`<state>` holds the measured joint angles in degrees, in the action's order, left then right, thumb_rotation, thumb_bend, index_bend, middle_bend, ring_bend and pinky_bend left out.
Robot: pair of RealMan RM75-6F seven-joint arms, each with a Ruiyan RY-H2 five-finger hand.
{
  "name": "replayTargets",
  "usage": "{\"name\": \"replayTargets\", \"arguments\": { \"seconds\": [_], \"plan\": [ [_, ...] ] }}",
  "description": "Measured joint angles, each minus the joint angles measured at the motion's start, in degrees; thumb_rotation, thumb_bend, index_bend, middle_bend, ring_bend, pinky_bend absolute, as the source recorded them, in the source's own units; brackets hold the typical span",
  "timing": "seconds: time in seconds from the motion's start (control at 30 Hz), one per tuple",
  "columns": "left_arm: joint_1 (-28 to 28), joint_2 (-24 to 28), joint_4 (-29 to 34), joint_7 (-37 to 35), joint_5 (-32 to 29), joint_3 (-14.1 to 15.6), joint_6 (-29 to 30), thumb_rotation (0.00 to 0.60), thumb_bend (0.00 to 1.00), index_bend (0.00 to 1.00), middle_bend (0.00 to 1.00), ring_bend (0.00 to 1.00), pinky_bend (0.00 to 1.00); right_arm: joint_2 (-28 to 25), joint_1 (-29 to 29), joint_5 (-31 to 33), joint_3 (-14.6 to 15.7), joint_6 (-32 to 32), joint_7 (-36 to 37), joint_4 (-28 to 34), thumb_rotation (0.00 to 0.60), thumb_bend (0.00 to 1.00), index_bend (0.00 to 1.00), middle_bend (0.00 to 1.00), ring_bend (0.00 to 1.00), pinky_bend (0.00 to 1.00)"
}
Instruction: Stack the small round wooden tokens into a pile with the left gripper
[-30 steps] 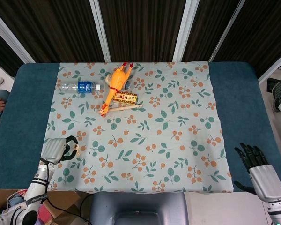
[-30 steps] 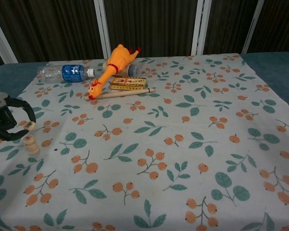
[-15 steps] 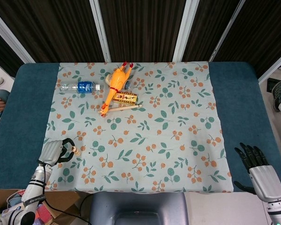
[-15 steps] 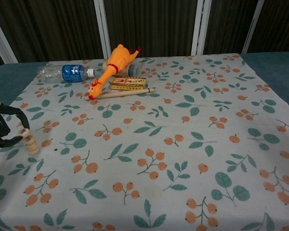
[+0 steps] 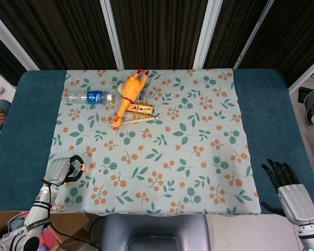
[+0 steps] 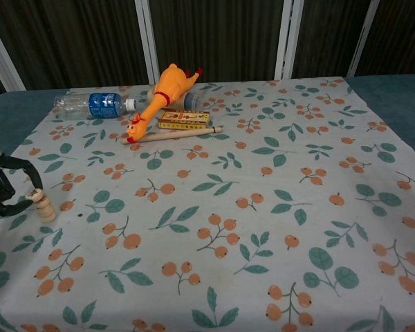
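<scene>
since a second ago, the left hand (image 5: 58, 170) has drawn back toward the near left corner of the floral cloth (image 5: 199, 167), and the top token of the small pile, then between its fingertips, now sits on the pile, still between them.

head view: the stack of wooden tokens (image 5: 85, 169) stands just right of the left hand's dark fingers, which curve around an open gap; whether a fingertip touches the pile cannot be told from here. the right hand (image 5: 283, 180) rests at the near right over the blue table (image 5: 272, 115), fingers spread, holding nothing. at the far side lie a water bottle (image 5: 90, 97), a yellow rubber chicken (image 5: 129, 95), a small printed box (image 5: 139, 110) and a wooden stick (image 5: 138, 120), the last three close together.

chest view: the left hand (image 6: 1, 190) shows at the frame's left edge, thumb and fingers arched apart like a claw with the top token between their tips. the token pile (image 6: 41, 203) stands upright on the cloth (image 6: 263, 207) just beside the fingertips, its topmost piece sitting slightly askew. bottle (image 6: 93, 104), chicken (image 6: 162, 93), box (image 6: 184, 120) and stick (image 6: 176, 133) lie well apart from the pile at the far end.
</scene>
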<state>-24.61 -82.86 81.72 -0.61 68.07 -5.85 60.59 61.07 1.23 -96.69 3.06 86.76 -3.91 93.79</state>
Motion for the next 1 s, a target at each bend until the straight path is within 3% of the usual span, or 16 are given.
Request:
{"name": "replayTargets", "arguments": {
  "seconds": [1.0],
  "plan": [
    [0.54,-0.17,0.03,-0.87,1.42,-0.09,-0.24,0.600,0.40,0.41,1.00,1.00,1.00,-0.03,-0.24,-0.05,-0.05,0.56,0.06,0.01,0.600,0.13,0.00,0.00,0.00,0.00]
  ]
}}
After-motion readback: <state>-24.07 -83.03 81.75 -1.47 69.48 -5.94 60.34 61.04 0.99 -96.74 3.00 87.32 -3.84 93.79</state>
